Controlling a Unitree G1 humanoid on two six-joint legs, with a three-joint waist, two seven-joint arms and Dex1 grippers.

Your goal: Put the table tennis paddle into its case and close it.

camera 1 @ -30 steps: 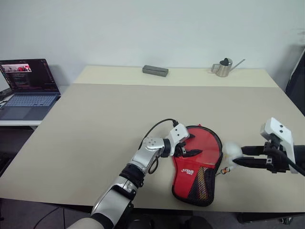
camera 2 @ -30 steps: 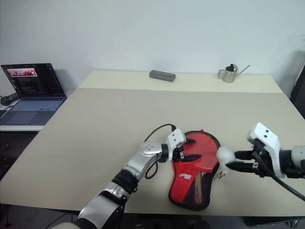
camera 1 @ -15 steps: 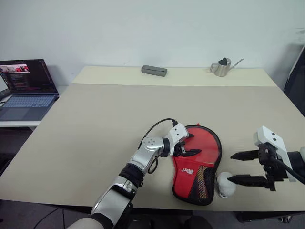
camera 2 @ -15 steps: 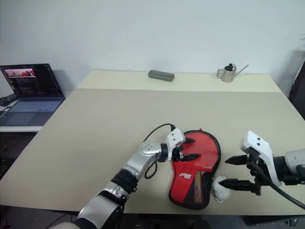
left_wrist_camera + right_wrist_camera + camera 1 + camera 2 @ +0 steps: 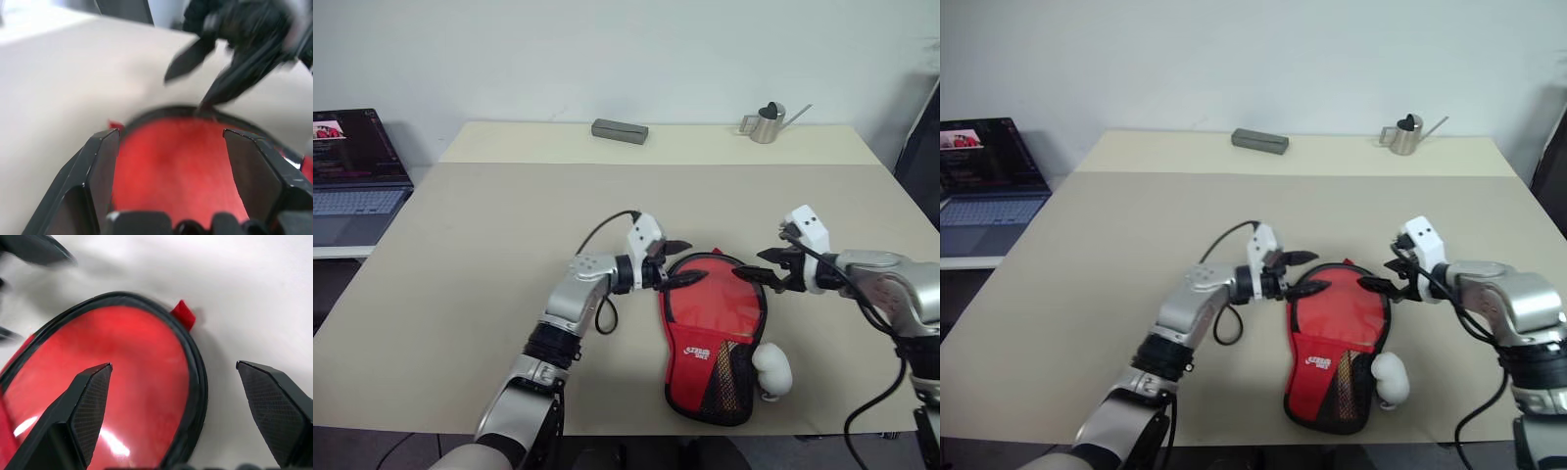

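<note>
The case (image 5: 710, 328) lies flat on the table, red side up, its black mesh end nearest me and its white pom-pom (image 5: 771, 367) loose beside that end. My left gripper (image 5: 683, 262) hovers open at the left of the case's round far end, the red face between its fingers (image 5: 102, 166). My right gripper (image 5: 751, 266) faces it from the right, open just above the same end, with a small red tab (image 5: 183, 314) on the black rim between its fingers. The paddle is hidden; something pale and striped shows faintly behind the mesh (image 5: 729, 377).
At the back of the table (image 5: 489, 225) lie a grey box (image 5: 620, 130) and a small metal watering can (image 5: 766, 124). A laptop (image 5: 352, 166) stands open on a lower surface to the left. The table's front edge runs just below the case.
My right gripper opened and let the pom-pom drop beside the case, then swung in to the case's round end. My left gripper lifted off the case. The camera shifted too.
</note>
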